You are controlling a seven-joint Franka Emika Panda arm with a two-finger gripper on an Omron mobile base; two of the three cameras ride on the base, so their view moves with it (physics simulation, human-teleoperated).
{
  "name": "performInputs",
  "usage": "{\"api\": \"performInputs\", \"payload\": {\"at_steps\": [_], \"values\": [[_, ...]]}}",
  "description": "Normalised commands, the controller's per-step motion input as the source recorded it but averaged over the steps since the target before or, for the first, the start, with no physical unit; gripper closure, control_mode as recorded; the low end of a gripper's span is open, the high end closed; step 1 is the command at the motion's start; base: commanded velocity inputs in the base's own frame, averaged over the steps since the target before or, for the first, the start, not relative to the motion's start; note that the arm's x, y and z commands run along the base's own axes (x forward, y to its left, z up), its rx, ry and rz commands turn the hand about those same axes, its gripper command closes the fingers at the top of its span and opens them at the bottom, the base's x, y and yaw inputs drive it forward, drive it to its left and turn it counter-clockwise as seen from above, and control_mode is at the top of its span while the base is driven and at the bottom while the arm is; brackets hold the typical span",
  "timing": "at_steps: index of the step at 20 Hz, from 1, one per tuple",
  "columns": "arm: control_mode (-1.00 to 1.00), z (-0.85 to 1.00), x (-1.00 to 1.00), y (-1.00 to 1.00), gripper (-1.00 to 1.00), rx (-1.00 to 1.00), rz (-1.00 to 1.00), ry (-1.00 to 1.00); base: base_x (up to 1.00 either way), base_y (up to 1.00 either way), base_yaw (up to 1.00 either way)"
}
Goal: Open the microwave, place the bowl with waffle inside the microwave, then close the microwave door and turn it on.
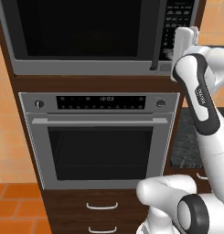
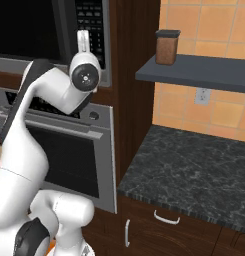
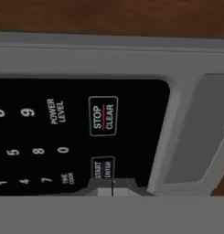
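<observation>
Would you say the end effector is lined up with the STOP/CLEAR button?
No, the end effector sits at the START/ENTER button, beside STOP/CLEAR.

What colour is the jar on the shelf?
Brown with a dark lid, clearest in the right base view.

We see the microwave [image 1: 86, 67] frame as matt grey, probably plastic; its keypad panel [image 3: 81, 137] is glossy black, the cabinet [image 2: 131, 90] dark wood, the counter [image 2: 194, 170] polished stone.
</observation>
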Motion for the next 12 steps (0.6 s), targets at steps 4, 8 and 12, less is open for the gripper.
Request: {"api": "performInputs", "payload": {"at_steps": [4,8,12], "values": [[-1.00,-0.14,0.77,0.00,1.00,0.00,-0.03,0.03,0.00,0.00,0.00],[-1.00,-0.22,0.98,0.00,1.00,0.00,-0.06,0.05,0.00,0.00,0.00],[-1.00,-0.54,1.00,0.06,1.00,-0.12,-0.12,0.08,0.00,0.00,0.00]]}}
